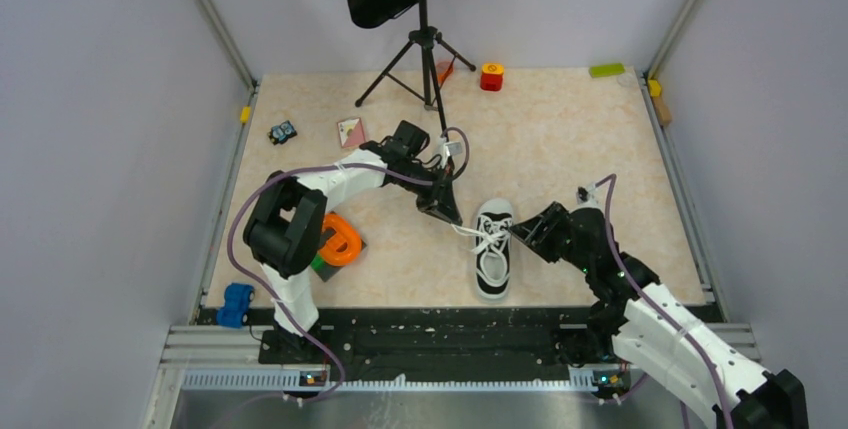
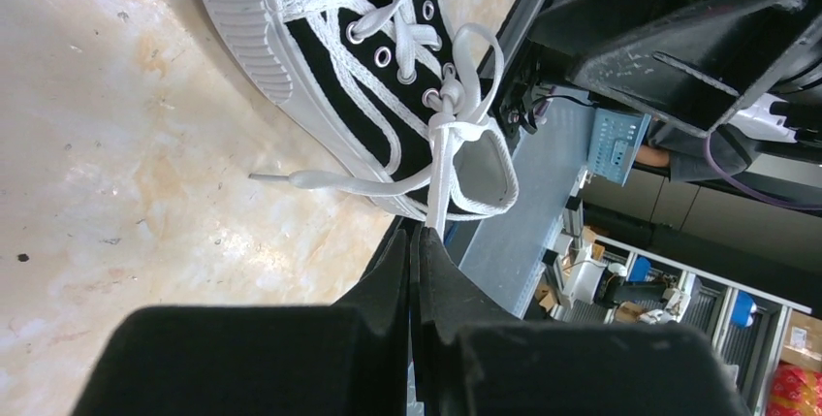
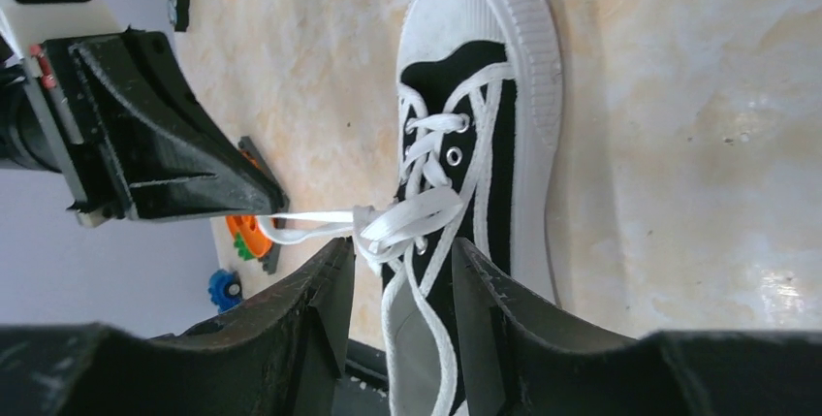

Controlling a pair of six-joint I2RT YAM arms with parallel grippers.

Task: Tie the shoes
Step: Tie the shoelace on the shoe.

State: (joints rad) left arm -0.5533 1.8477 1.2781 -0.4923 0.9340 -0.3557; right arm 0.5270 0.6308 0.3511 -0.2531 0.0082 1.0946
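Left end effector, clamped on a taut lace, sits left of the shoe; right end effector, jaws apart, nears the knot from the right.

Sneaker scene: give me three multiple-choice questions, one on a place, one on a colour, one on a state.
1. Where is the sneaker? A) between the left gripper and right gripper B) at the far edge C) in the left corner
2. What colour is the toe cap? A) red B) white C) black
3. What is the left gripper doing? A) wide open B) shut on a lace C) shut on nothing
Answers: 1 A, one sits on each side; 2 B, the cap shows white; 3 B, it pinches a strand from the knot.
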